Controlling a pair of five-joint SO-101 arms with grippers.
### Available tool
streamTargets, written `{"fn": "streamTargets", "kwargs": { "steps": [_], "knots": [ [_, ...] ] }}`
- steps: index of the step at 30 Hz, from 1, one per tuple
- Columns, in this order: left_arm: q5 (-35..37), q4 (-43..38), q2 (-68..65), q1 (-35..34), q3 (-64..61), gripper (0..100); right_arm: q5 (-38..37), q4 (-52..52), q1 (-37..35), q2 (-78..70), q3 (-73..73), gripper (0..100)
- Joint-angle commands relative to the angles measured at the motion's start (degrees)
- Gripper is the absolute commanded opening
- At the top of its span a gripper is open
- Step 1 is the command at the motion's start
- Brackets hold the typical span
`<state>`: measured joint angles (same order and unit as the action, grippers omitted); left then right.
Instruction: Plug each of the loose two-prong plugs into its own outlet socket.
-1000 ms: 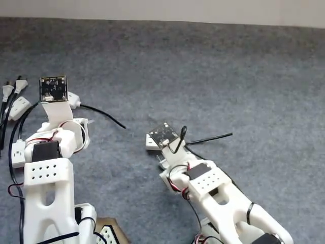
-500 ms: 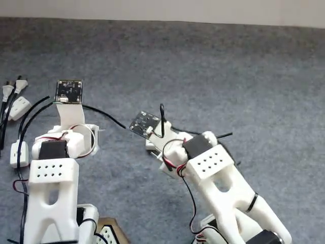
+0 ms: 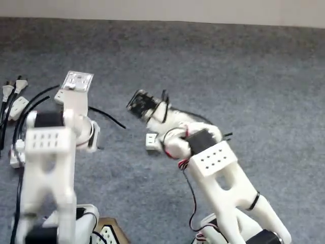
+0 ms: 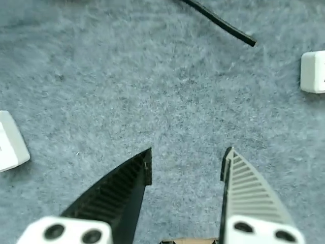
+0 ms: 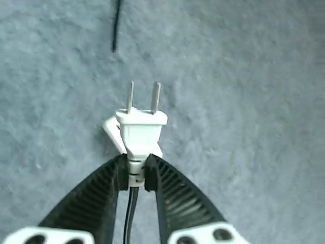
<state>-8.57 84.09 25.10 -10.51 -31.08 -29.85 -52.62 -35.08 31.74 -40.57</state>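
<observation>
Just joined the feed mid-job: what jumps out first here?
The white two-prong plug is clamped in the jaws of the right gripper, prongs pointing away from it over the grey carpet. Next comes the left gripper, jaws open over bare carpet, with a white socket block nearby.

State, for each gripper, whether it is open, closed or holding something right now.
Left gripper: open, holding nothing.
Right gripper: closed on the white two-prong plastic plug.

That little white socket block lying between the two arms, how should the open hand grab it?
Probably from straight above, pinching its two flat side walls. The socket block lies flat on the carpet, so only its top and sides are free. The left hand is open and empty.
</observation>
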Motion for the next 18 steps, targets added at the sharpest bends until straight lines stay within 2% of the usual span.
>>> {"fn": "streamTargets", "kwargs": {
  "steps": [1,5,9,14,18],
  "knots": [
    [-0.7,1.3,-10.9,-1.2,9.1,24,2.6,5.6,-3.2,0.9,-2.2,0.7],
    [-0.8,2.9,-12.4,-1.3,15.3,24,3.3,9.5,-4.0,3.1,-7.5,0.7],
    [-0.5,2.0,-11.2,-1.1,16.8,24,7.5,12.8,-4.2,15.5,-15.3,0.7],
    [1.1,-6.8,-11.5,-0.7,12.1,24,11.3,14.4,-4.1,35.4,-25.3,0.6],
    [1.2,-18.1,-10.9,4.4,3.4,24,11.1,12.1,-4.2,39.3,-27.3,0.6]
  ]
}}
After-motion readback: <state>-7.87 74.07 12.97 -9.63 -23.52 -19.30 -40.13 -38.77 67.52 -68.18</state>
